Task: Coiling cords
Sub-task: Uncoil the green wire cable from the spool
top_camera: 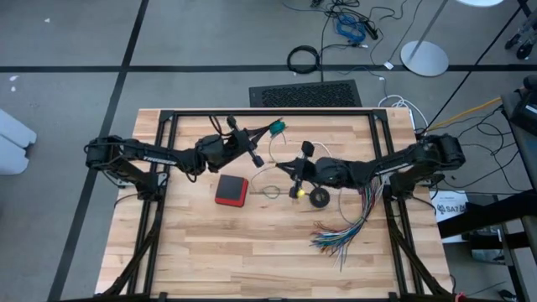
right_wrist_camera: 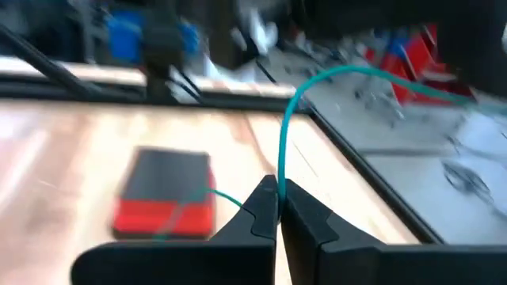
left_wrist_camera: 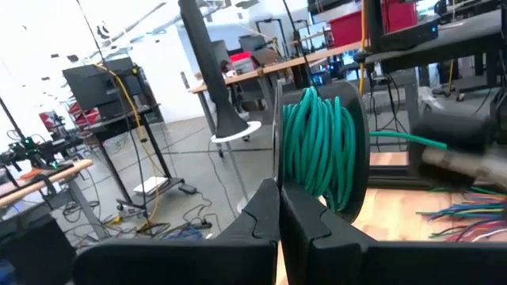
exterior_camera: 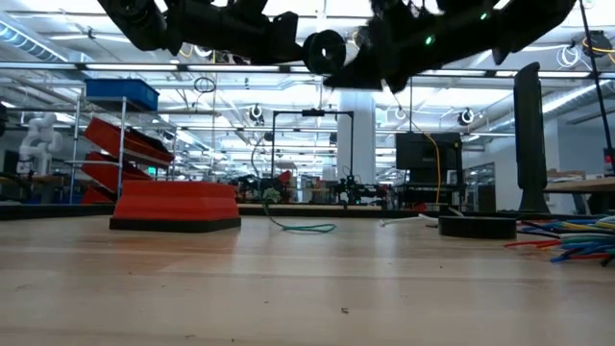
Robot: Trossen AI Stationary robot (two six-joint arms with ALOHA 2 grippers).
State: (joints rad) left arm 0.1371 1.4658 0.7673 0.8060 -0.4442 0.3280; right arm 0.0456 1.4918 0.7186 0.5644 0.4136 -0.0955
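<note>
The teal-green cord is partly wound into a coil (left_wrist_camera: 318, 150) against a dark flat piece (left_wrist_camera: 358, 142), held in the air over the far middle of the table (top_camera: 277, 128). My left gripper (left_wrist_camera: 279, 196) is shut at the coil's lower edge. A loose strand runs from the coil to my right gripper (right_wrist_camera: 278, 190), which is shut on it above the table's middle (top_camera: 283, 166). The cord's tail lies on the wood (exterior_camera: 307, 229). It (top_camera: 269, 191) lies looped beside the red box. My left gripper pinches the lower edge of the teal coil (left_wrist_camera: 305, 190) between its two fingertips, coming roughly level from the table's left. The coil stands upright, clear of the table. My right gripper pinches one strand of the teal cord (right_wrist_camera: 281, 176) between its fingertips, from the table's right and slightly downward. The strand arcs up from the fingers (right_wrist_camera: 333, 73); the other part drops slack toward the table.
A red and black box (top_camera: 232, 190) sits left of the middle. A small black ring (top_camera: 319, 199) lies to its right. A fanned bundle of multicoloured wires (top_camera: 344, 231) spreads toward the near right. Black frame rails (top_camera: 168, 134) run along the table's edges.
</note>
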